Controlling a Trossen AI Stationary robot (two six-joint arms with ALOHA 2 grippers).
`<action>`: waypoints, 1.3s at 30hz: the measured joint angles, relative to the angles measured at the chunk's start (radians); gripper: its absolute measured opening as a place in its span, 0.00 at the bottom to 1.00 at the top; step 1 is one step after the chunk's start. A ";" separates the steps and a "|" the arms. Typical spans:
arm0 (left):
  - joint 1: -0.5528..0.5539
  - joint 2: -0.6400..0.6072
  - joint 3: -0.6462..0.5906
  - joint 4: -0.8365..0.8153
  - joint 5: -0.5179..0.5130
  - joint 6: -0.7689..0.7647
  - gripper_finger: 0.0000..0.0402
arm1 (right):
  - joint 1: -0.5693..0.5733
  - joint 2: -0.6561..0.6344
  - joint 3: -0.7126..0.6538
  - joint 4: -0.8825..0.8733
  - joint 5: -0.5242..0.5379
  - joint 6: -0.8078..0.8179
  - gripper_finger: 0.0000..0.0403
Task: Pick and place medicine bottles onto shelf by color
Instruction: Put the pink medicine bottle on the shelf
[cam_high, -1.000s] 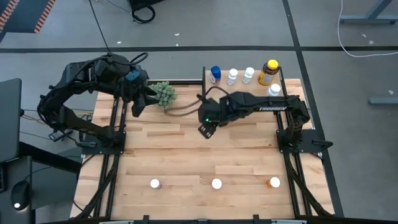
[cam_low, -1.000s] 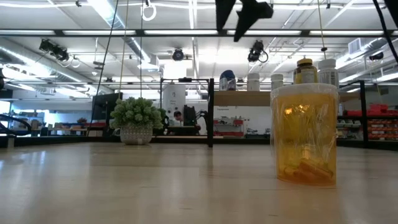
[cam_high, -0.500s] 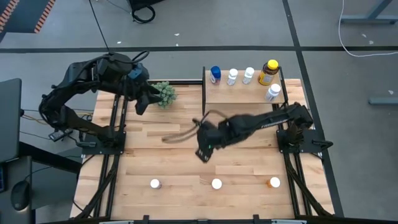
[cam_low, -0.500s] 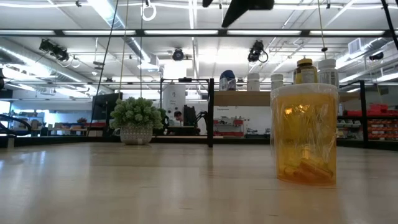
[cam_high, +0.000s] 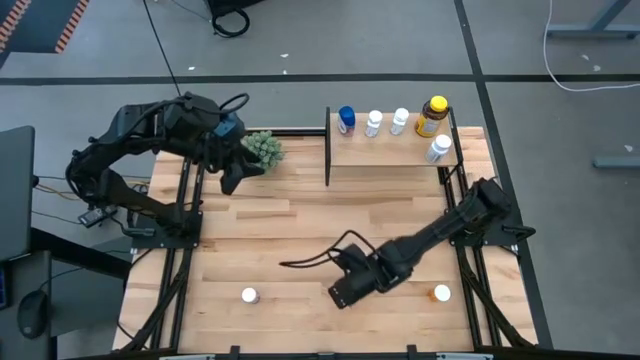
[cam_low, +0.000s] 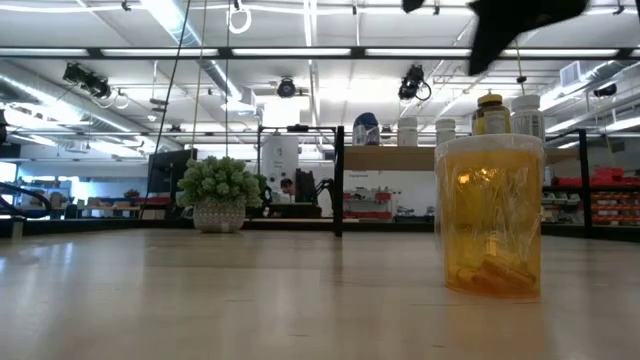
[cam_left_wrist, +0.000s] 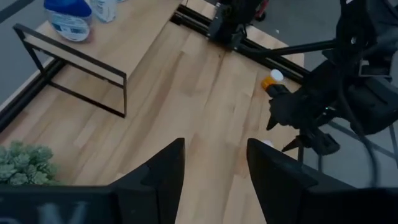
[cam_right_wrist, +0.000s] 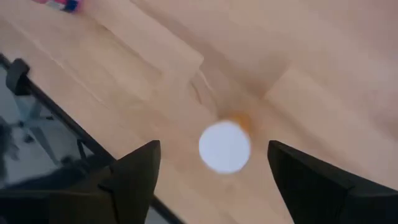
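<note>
Below right claw (cam_right_wrist: 211, 177), white-capped bottle (cam_right_wrist: 224, 146)

Pale matt wood tabletop (cam_high: 290, 235), translucent glossy plastic orange bottle (cam_low: 489, 215)

Small green spiky plant (cam_high: 264, 150) in a pale pot at the far edge of the slatted wooden table (cam_high: 290, 235), grey floor (cam_high: 560, 200) around the table
</note>
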 joint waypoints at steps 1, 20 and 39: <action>-0.005 0.000 0.000 0.000 0.000 0.000 0.45 | 0.010 0.000 -0.013 0.009 0.003 0.049 0.77; -0.230 0.001 0.000 -0.034 0.021 0.006 0.43 | 0.020 0.088 -0.044 0.109 -0.077 0.315 0.83; -0.354 0.001 0.000 -0.105 0.020 -0.014 0.43 | 0.021 0.124 -0.035 0.100 -0.136 0.350 0.83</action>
